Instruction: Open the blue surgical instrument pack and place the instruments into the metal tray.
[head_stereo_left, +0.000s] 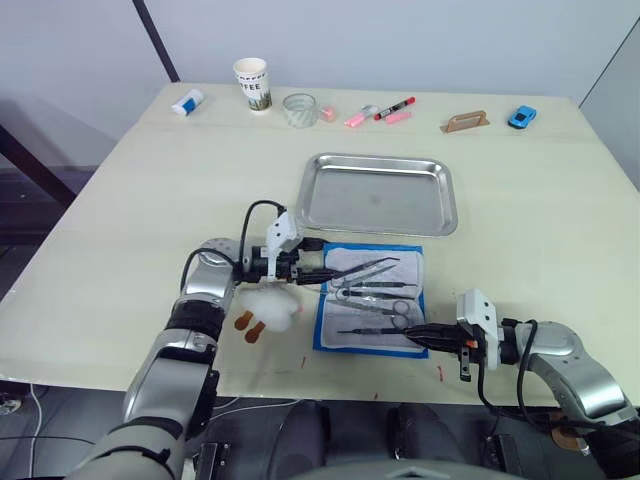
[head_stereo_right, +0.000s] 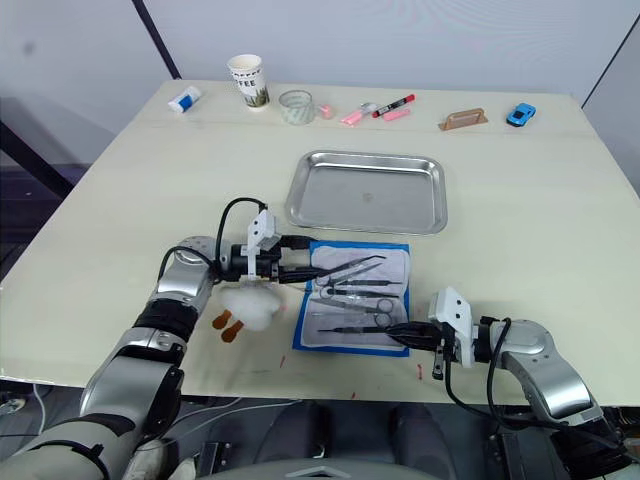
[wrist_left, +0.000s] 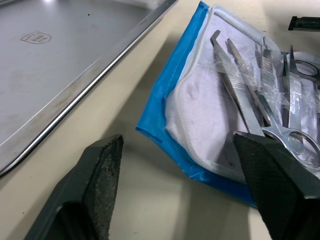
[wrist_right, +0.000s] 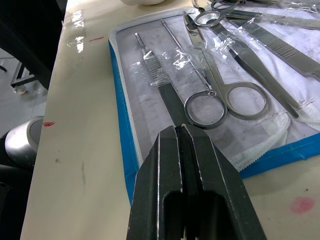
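The blue surgical instrument pack (head_stereo_left: 372, 297) is lying open on the table (head_stereo_left: 120, 230) just below the metal tray (head_stereo_left: 377, 193), instruments (head_stereo_left: 372, 290) showing. My left tool (head_stereo_left: 318, 265) is gaping wide at its left edge; my right tool (head_stereo_left: 418, 335) is pinching a flat handle (wrist_right: 170, 102).

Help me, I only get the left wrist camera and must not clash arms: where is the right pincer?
Observer: The right pincer is at the pouch's near right corner, shut, its tip at the handle end of a slim flat tool.
Operator: Anything in the tray yet?
Observer: No, the tray holds no tools; all lie on the opened pouch.
Operator: Anything by my left forearm?
Observer: A white fluffy thing lies beside it.
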